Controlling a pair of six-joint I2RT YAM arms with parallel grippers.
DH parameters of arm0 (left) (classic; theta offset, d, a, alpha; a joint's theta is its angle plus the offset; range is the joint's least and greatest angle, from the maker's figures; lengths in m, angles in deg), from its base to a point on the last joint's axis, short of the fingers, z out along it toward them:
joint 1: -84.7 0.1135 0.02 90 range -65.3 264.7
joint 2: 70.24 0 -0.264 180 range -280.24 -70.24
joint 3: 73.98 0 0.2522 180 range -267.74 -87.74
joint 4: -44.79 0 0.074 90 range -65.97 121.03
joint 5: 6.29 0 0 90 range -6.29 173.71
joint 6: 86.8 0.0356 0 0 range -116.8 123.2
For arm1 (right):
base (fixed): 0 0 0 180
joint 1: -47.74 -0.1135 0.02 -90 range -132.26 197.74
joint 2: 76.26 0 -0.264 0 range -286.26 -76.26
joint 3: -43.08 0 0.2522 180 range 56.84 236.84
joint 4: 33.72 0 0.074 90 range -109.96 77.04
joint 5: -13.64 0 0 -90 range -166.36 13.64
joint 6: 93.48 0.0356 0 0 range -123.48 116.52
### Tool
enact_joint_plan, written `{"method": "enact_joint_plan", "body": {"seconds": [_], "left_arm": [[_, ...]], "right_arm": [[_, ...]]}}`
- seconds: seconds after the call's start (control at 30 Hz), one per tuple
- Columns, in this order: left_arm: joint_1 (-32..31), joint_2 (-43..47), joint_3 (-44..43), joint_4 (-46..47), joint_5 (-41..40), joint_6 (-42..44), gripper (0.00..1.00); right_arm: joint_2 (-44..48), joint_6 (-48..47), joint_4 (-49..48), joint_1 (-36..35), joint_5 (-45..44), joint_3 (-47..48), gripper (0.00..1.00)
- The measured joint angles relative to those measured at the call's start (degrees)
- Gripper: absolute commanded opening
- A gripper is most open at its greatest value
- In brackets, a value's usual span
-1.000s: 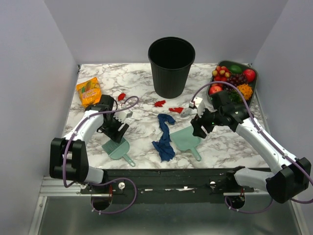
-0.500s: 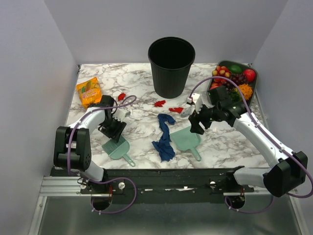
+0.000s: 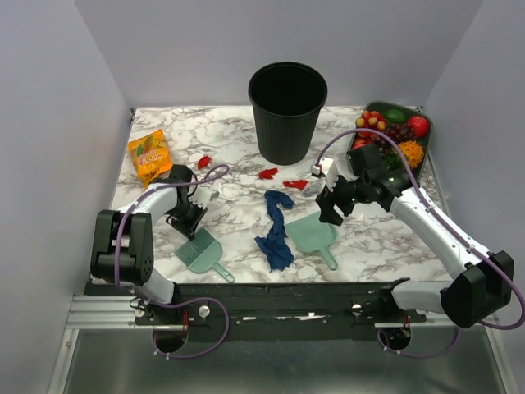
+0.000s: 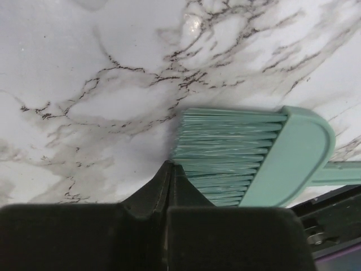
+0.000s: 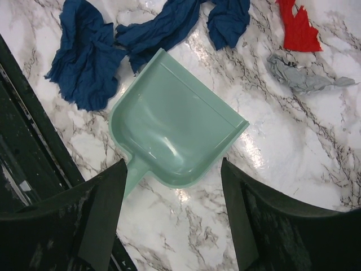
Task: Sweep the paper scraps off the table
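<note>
Three red paper scraps (image 3: 204, 162) (image 3: 267, 173) (image 3: 295, 184) lie on the marble table (image 3: 221, 131); one of these scraps (image 5: 296, 28) shows in the right wrist view. My left gripper (image 3: 188, 217) (image 4: 169, 167) is low over the table, jaws shut together with nothing between them, tips just touching the bristle edge of a teal brush (image 3: 201, 251) (image 4: 237, 158). Hovering above a teal dustpan (image 3: 314, 234) (image 5: 175, 127), my right gripper (image 3: 331, 208) (image 5: 173, 164) is open and holds nothing.
A dark blue cloth (image 3: 276, 230) (image 5: 84, 56) lies between brush and dustpan. A black bin (image 3: 287, 111) stands at the back centre, a fruit tray (image 3: 428, 139) at the back right, an orange packet (image 3: 149, 153) at the back left. A grey crumpled bit (image 5: 304, 76) sits beside the red scrap.
The left gripper's jaws have closed from wide apart to together, and the brush has shifted slightly toward the front right. The right gripper moved a little back and left, still open.
</note>
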Motion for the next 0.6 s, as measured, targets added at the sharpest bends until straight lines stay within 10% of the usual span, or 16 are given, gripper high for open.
{"method": "enact_joint_plan", "body": {"seconds": [0.33, 0.6], "left_arm": [[-1.3, 9.6, 0.5, -1.9, 3.6, 1.2, 0.00], [-2.2, 15.0, -1.0, -2.7, 3.9, 2.9, 0.57]], "right_arm": [[-1.4, -2.8, 0.1, 0.0, 0.5, 0.3, 0.77], [-4.0, -3.5, 0.1, -0.1, 2.8, 5.4, 0.77]]}}
